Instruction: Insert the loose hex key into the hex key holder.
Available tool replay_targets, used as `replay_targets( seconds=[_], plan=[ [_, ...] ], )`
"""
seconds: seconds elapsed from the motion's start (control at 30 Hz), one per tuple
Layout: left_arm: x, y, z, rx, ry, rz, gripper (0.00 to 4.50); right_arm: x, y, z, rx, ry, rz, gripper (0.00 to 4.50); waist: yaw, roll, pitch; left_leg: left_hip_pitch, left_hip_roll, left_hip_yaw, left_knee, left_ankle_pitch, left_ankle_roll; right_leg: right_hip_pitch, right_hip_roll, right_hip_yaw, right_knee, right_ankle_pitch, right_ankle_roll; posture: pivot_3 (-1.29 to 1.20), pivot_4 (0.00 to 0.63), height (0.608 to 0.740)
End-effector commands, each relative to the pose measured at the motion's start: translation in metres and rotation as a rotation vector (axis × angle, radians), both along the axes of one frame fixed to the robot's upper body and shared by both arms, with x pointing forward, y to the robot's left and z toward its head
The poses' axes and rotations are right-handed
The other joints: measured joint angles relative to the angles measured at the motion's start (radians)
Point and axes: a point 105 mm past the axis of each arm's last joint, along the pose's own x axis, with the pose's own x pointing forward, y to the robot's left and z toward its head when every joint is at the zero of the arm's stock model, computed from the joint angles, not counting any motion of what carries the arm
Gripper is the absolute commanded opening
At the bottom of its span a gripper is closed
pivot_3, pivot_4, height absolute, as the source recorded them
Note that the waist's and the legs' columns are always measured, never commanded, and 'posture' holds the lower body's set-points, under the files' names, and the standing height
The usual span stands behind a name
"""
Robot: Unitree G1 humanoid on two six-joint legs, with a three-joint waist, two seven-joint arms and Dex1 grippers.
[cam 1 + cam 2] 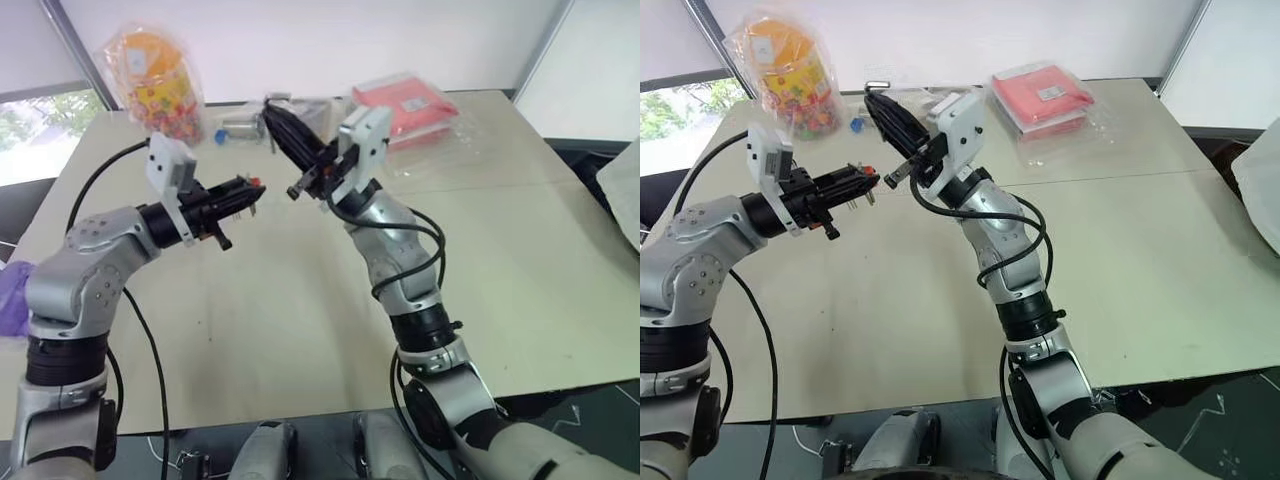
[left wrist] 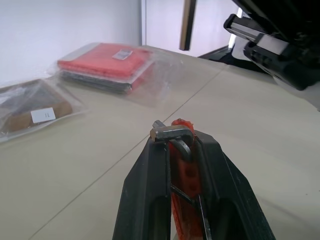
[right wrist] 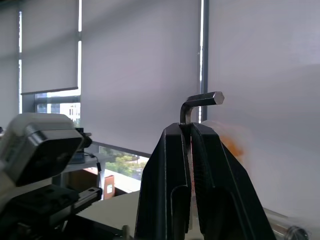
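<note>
Fingers first: both pairs are pressed tight on their loads, nothing spread. Your left gripper pinches the hex key holder, orange block sandwiched between the two black fingers, w/ a silvery key's bent end poking past the tips. Your right gripper pinches the loose hex key: the shank runs down between the pads, and the short bent end sticks out sideways just past the fingertips.

Largest down: the table spreads wide and pale well below both pairs. Beyond the fingers, toward the far edge, sit a red flat packet in clear plastic and a bag of coloured sweets, both well apart from the work.

Relation that counts: the two tips are both in mid-air, close but apart, a small gap between them. The holder lies below the right fingertips. The key's long axis runs down from the right fingertips, angled across the fingers; the left pair points roughly level. So, by my read, the key isn't yet lined up w/ a slot. Which slot is free I can't tell.

Room: open air all round the tips. Watch the black cable bundle just behind the right fingers.
</note>
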Motion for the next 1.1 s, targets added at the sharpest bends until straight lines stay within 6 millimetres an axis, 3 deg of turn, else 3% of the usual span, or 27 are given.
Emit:
replay_targets(
  seconds=[0.03,0.63,1.1],
  plan=[
    [-0.001,-0.004,0.011,0.003,-0.052,-0.017,0.11,-0.015,0.005,0.011,0.013,-0.051,0.053,0.03,-0.001,0.000,0.000,0.000,0.000,0.000,0.000,0.000,0.000,0.000,0.000,0.000,0.000,0.000,0.000,0.00,0.150,0.740],
    [-0.004,-0.008,0.013,-0.004,-0.053,-0.032,0.11,-0.018,0.018,-0.001,-0.004,-0.029,0.073,0.03,-0.001,0.000,0.000,0.000,0.000,0.000,0.000,0.000,0.000,-0.001,0.000,0.000,0.001,0.000,0.000,0.00,0.150,0.740],
    [-0.007,-0.009,0.013,-0.014,-0.053,-0.032,0.11,-0.009,0.020,-0.016,-0.026,-0.009,0.048,0.03,-0.001,0.000,0.000,0.000,0.000,0.000,0.000,0.000,0.000,-0.001,0.000,0.000,0.001,0.000,0.000,0.00,0.150,0.740]
  ],
)
